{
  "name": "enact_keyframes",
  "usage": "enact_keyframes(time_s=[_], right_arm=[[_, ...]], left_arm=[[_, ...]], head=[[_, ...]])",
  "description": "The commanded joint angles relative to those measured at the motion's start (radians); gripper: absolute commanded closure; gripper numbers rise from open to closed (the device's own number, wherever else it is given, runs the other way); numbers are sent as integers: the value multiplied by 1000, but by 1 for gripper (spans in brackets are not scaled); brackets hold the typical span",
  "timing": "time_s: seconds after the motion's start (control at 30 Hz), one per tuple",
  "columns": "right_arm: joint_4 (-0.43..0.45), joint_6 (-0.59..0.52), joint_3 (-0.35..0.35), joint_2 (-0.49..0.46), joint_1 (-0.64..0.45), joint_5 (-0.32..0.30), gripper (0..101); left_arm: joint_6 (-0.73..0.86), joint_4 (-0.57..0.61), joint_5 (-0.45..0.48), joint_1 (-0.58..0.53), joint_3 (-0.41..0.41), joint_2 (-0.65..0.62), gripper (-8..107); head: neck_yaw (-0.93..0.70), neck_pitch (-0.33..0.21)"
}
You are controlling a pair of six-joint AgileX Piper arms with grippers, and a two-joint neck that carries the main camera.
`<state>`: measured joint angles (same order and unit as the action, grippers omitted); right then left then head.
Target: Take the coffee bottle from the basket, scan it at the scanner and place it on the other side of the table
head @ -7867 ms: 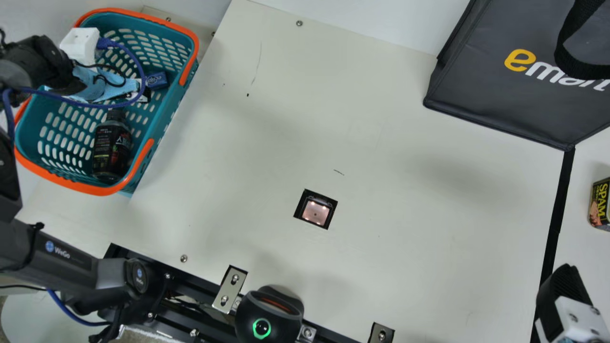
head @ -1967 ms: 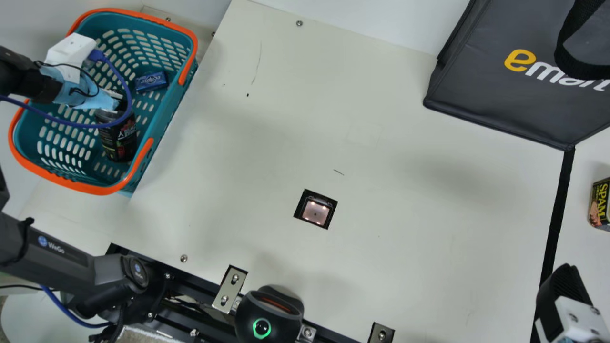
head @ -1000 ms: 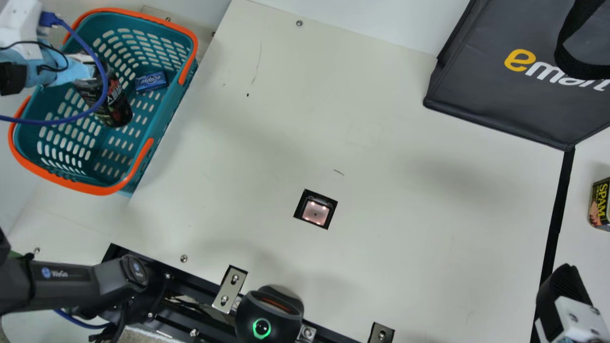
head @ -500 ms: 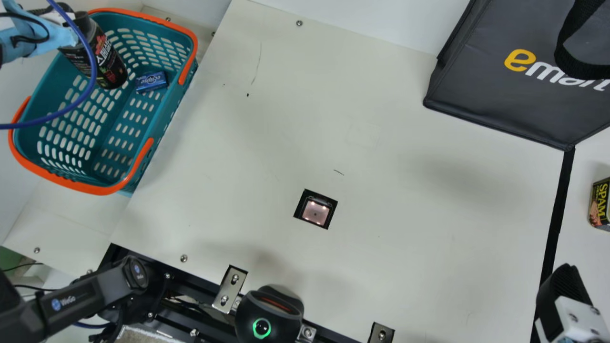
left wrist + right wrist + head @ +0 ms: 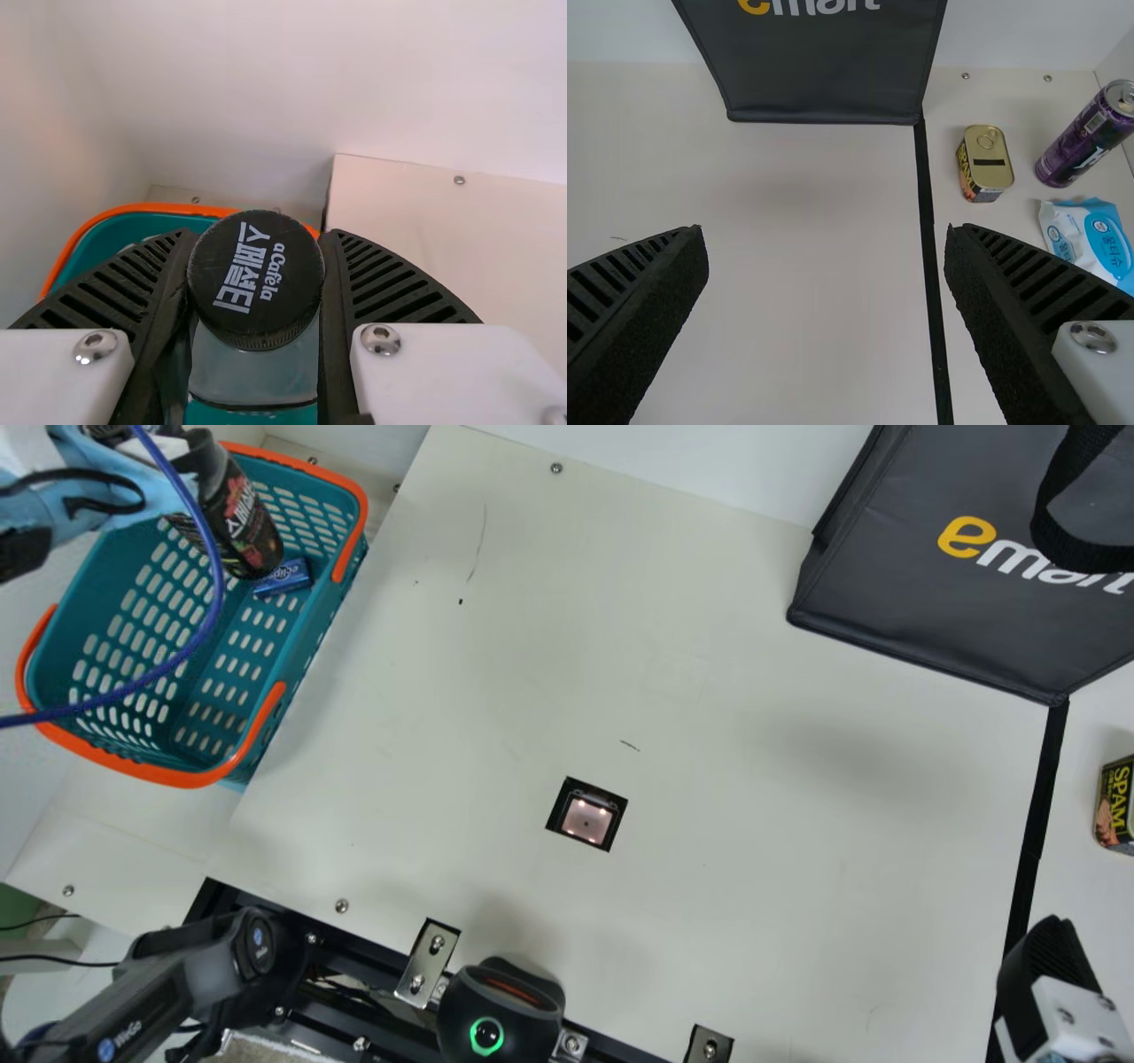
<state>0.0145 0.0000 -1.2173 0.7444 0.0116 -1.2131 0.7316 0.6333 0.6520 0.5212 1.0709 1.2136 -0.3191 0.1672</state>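
Since the frame of half a second ago, your left arm shifts the coffee bottle across the far part of the basket, toward its counter side; a second before, it is lower and nearer the basket's middle. The small blue box stays inside the basket.

Your left tool is closed on the bottle just below its cap, a ribbed finger on each side. The bottle hangs tilted over the basket, its lower end beside or above the blue box; you cannot tell from here whether it clears the rim. Your right tool is spread with nothing between its fingers, well to the right of the basket.

You look to be finishing the lift, with the scan still to do. The next move calls for raising the bottle over the basket's rim, then carrying it right to the scanner in the counter and turning its code to the window. The far side, past the black strip, comes after.

White lettering marks the cap, red and white print the bottle's label, and there is print on the blue box, the dark bag and the small can, both well right of the basket.
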Motion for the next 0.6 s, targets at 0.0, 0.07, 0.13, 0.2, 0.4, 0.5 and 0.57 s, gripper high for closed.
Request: enact_keyframes(time_s=[0.0, 0.07, 0.13, 0.2, 0.4, 0.5, 0.57], right_arm=[[0, 0, 0, 0, 0, 0, 6], [0, 0, 0, 0, 0, 0, 6], [0, 0, 0, 0, 0, -1, 6], [0, 0, 0, 0, 0, 0, 6], [0, 0, 0, 0, 0, 0, 6], [0, 0, 0, 0, 0, 0, 6], [0, 0, 0, 0, 0, 0, 6]], left_arm=[[-57, -32, -20, -57, -14, -14, 107], [-99, -62, -39, -99, -29, -28, 107], [-140, -93, -58, -140, -43, -38, 107], [-185, -126, -79, -183, -60, -46, 107], [-309, -213, -138, -290, -115, -57, 107], [-364, -253, -171, -335, -146, -60, 107], [-398, -278, -192, -360, -168, -60, 107]], head=[[-2, -29], [-2, -29], [-2, -29], [-2, -29], [-2, -29], [-2, -29], [-2, -29]])
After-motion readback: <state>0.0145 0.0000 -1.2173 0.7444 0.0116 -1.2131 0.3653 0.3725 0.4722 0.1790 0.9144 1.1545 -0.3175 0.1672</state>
